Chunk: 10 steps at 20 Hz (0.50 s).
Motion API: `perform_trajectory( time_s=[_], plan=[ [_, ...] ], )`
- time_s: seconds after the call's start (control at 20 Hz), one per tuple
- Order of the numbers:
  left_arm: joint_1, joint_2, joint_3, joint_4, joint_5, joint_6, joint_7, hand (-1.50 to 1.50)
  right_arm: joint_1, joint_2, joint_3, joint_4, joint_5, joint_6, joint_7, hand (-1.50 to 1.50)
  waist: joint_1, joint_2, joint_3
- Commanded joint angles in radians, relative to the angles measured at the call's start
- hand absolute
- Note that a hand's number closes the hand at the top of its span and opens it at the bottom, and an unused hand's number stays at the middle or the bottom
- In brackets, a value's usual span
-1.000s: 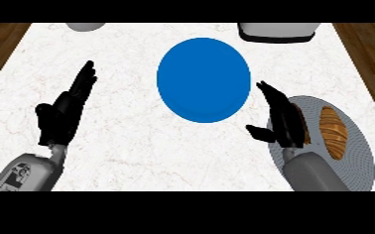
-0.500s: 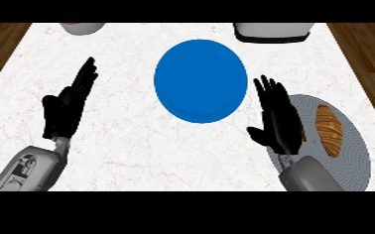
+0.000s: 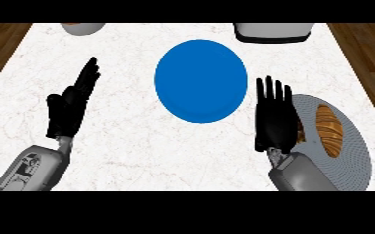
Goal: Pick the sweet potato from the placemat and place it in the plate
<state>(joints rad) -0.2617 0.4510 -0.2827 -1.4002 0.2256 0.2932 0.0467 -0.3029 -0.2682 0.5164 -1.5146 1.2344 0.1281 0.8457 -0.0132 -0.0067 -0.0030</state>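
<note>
While your right hand [image 3: 277, 116] is open and empty, move it toward three o'clock, onto the sweet potato [image 3: 331, 131].

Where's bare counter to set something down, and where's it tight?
Free: white counter between the left hand and the blue plate, and the wide stretch just below the plate. The plate itself holds nothing. Tight: right side, where the right hand overlaps the grey placemat carrying the sweet potato.
</note>
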Motion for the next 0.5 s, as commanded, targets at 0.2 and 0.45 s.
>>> perform_trajectory(
  time_s=[0.2,0.45],
  plan=[
    [-0.023,-0.033,0.017,-0.036,-0.039,0.006,0.068,0.0,-0.028,0.05,-0.091,-0.119,-0.038,0.359,0.162,-1.5,0.01,0.003,0.003],
    [-0.007,-0.077,0.029,-0.047,-0.095,-0.012,0.054,0.0,-0.039,0.039,-0.185,-0.059,-0.045,0.342,0.064,-1.5,0.013,0.006,0.003]
  ],
)
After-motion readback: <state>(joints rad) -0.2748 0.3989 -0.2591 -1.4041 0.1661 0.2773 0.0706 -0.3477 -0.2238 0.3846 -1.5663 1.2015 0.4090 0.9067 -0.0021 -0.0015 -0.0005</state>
